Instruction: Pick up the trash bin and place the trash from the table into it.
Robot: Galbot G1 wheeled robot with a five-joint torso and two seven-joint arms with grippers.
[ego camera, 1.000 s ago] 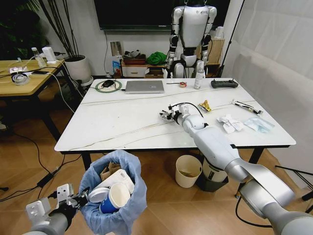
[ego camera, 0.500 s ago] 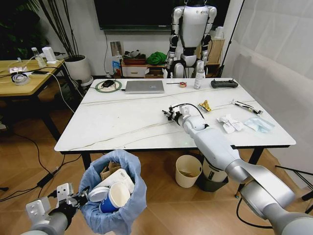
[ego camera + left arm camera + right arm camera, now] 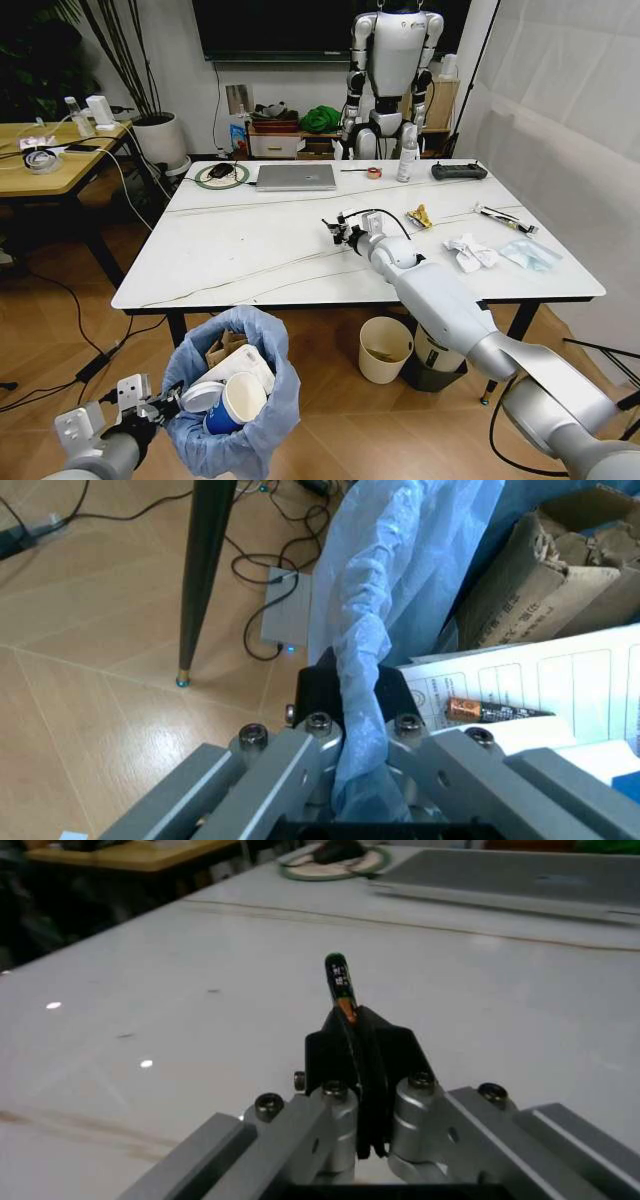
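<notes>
Trash bin point(image 3: 235, 400): lower left of frame, below table point(image 3: 250, 260) edge, bag rim pinched in left gripper point(image 3: 350, 739). Right gripper point(image 3: 345, 1001), frame centre over tabletop, clamps a thin dark stick-like piece point(image 3: 338, 979). Step: transfer. Next, likely: carry to bin, release.

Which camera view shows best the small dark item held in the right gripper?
The right wrist view: the small dark stick-like item stands close between the shut right gripper fingers. The head view gives the gripper far away; the left wrist view nothing.
</notes>
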